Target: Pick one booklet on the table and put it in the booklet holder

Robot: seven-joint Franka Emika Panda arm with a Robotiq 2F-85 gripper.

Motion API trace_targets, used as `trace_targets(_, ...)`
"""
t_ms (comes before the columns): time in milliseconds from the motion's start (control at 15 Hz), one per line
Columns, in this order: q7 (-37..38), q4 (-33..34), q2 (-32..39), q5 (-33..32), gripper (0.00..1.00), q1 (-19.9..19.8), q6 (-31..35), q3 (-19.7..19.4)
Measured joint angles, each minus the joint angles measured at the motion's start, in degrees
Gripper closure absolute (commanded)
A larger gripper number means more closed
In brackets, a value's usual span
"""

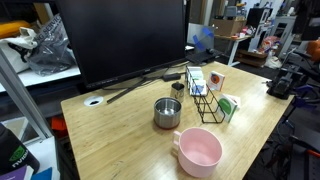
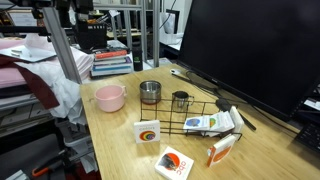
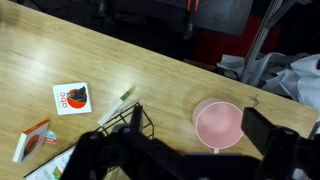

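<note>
Wrist view showed the gripper [image 3: 185,155] as blurred dark shapes low in the picture, its jaws apparently spread and nothing between them, hanging well above the table [image 3: 150,60]. Just under it lay the black wire booklet holder [image 3: 130,120], with a pink bowl [image 3: 220,125] to one side and a white booklet with a red mark [image 3: 72,97] flat on the wood to the other. In an exterior view the green-and-white booklet [image 1: 230,106] leaned at the near end of the holder, touching it or just beside it; whether it sat inside the wires I could not tell. A steel cup [image 1: 167,112] stood near the holder. I judged the pick not yet made: grasping, carrying and slotting the booklet all seemed left to do.
</note>
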Motion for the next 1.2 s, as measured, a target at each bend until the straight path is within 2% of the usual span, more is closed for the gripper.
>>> trace_targets(533,5.46,-1.11,7.73,2.19,0.0,-3.88,0.66,-4.6)
trace_targets(1200,7.18,-1.15,8.69,2.42,0.0,-4.46,0.68,-4.88)
